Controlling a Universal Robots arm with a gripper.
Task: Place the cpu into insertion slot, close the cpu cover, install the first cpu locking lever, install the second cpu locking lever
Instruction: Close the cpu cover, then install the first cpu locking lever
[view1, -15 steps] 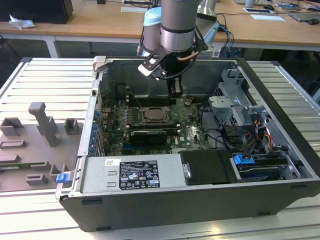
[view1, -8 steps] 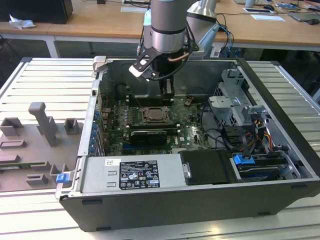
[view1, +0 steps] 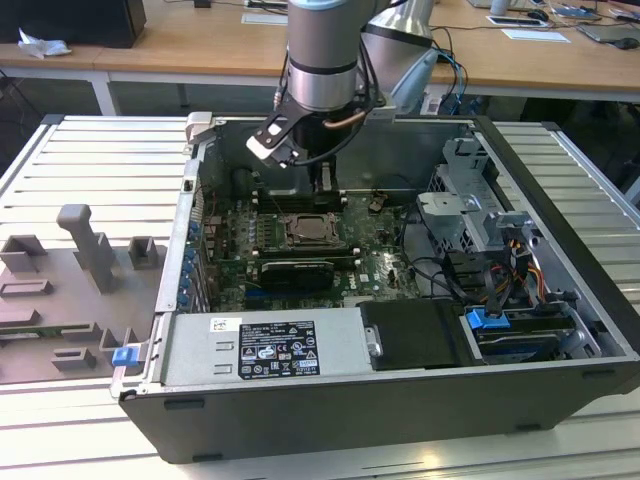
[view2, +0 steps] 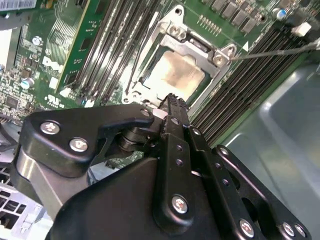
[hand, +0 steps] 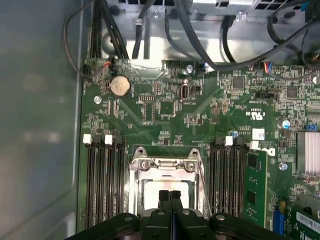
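Exterior view: tool (view1: 322, 190) at cpu cover (view1: 312, 230) edge

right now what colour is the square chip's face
Pale silver-beige; the small flat square cpu shows best in the second wrist view.

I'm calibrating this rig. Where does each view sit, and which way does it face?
Exterior view: off the arm, above the open computer case, looking down into it; the arm and end effector show over the motherboard.
First wrist view: on the arm, looking along the shut fingers at the motherboard.
Second wrist view: on the arm, looking obliquely past the end effector's black body at the cpu.
Shared: both wrist views show the cpu cover framing the cpu, memory slots beside it.
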